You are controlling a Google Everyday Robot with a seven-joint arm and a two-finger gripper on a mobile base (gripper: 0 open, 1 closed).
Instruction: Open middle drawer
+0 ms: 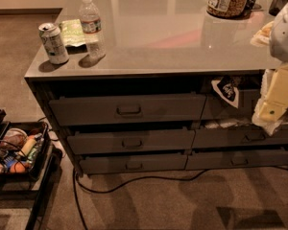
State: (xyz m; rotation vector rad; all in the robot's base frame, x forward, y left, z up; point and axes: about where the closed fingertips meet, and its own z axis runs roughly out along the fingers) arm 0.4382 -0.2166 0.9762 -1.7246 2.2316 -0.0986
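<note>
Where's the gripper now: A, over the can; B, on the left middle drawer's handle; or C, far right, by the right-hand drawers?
C: the gripper hangs at the right edge in front of the right-hand drawers, well away from the middle drawer.

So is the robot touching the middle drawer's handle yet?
No, its jaws hang at the right edge, far from the handle of the middle drawer.

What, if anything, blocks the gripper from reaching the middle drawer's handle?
Likely reachable, yes: the gripper hangs at the picture's right edge, and nothing stands in front of the middle drawer or its handle.
</note>
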